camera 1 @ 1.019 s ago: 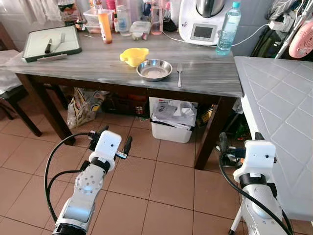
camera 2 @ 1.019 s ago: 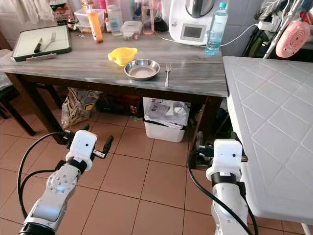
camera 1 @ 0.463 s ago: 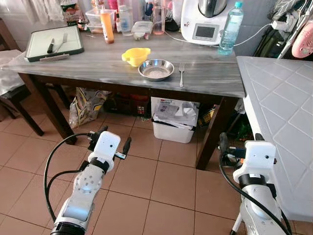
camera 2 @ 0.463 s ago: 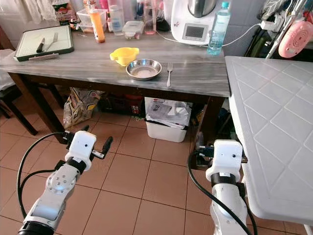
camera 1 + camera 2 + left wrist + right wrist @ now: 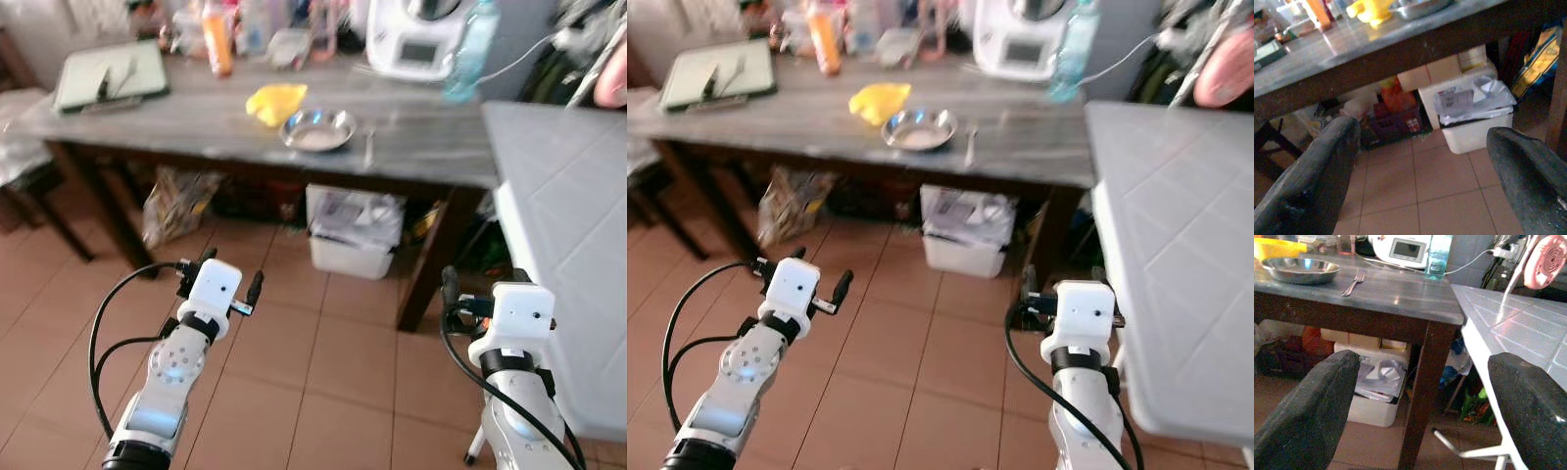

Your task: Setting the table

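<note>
— Kitchen floor tiles (image 5: 323, 392) under you; why are both arms held back?

— I'm short of the table (image 5: 1019, 147). My left gripper (image 5: 1420, 161) and right gripper (image 5: 1422, 396) spread wide, empty; steel bowl (image 5: 918, 128) and fork (image 5: 970, 144) wait there.

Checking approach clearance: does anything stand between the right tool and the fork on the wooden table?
Nothing visible blocks it. The right tool, fingers open, is held level at about table height, in front of the table; the silver fork lies on the grey-topped wooden table, beside the steel bowl.
</note>
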### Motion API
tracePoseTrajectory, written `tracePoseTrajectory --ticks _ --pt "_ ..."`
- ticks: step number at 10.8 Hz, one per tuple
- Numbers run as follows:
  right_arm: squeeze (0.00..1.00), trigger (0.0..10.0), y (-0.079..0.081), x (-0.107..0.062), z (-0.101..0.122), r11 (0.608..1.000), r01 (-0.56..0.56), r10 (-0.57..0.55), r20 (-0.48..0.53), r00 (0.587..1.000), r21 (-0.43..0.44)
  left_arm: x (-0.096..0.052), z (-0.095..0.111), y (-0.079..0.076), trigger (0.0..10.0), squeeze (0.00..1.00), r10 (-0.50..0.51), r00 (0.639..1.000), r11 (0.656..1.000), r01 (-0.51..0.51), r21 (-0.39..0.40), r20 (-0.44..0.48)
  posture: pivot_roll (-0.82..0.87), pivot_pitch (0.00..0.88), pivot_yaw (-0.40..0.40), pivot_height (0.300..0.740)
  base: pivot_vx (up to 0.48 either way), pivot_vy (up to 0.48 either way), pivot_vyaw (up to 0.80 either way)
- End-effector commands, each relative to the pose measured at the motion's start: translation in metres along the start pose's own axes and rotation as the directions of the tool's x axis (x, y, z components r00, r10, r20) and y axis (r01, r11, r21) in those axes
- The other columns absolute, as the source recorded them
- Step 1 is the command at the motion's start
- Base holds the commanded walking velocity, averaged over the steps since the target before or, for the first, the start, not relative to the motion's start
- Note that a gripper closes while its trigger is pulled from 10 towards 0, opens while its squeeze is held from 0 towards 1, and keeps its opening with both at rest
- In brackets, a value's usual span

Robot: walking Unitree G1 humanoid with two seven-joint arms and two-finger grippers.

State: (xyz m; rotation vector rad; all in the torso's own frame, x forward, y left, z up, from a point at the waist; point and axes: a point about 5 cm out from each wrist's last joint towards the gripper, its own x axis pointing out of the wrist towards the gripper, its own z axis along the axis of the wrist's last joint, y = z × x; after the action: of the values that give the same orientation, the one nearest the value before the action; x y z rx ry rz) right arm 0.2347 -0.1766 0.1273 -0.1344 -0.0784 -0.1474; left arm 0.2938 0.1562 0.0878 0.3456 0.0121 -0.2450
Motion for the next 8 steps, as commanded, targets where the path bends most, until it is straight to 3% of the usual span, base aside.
tracePoseTrajectory --ticks 1,6,8 --pt "0.0 10.0 0.0004 -0.0003 -0.0008 1.0 0.004 -0.004 -0.004 1.0 0.007 -0.0016 -0.0037 0.0013 10.0 0.0 -0.009 1.0 1.0 0.009 -0.004 -0.013 0.04 0.063 0.049 0.74 -0.326 0.0 0.0" --pt "0.0 10.0 -0.0011 0.0003 -0.0012 1.0 0.012 -0.012 -0.005 1.0 0.004 -0.0006 -0.0026 -0.0014 10.0 0.0 -0.024 1.0 1.0 0.024 -0.007 -0.011 0.03 0.062 0.049 0.74 -0.316 0.0 0.0" --pt "0.0 10.0 -0.0014 0.0006 -0.0012 1.0 0.016 -0.016 -0.004 1.0 0.002 0.0008 -0.0018 -0.0023 10.0 0.0 -0.04 0.999 0.999 0.04 -0.011 -0.003 0.03 0.062 0.05 0.74 0.0 0.0 0.0"
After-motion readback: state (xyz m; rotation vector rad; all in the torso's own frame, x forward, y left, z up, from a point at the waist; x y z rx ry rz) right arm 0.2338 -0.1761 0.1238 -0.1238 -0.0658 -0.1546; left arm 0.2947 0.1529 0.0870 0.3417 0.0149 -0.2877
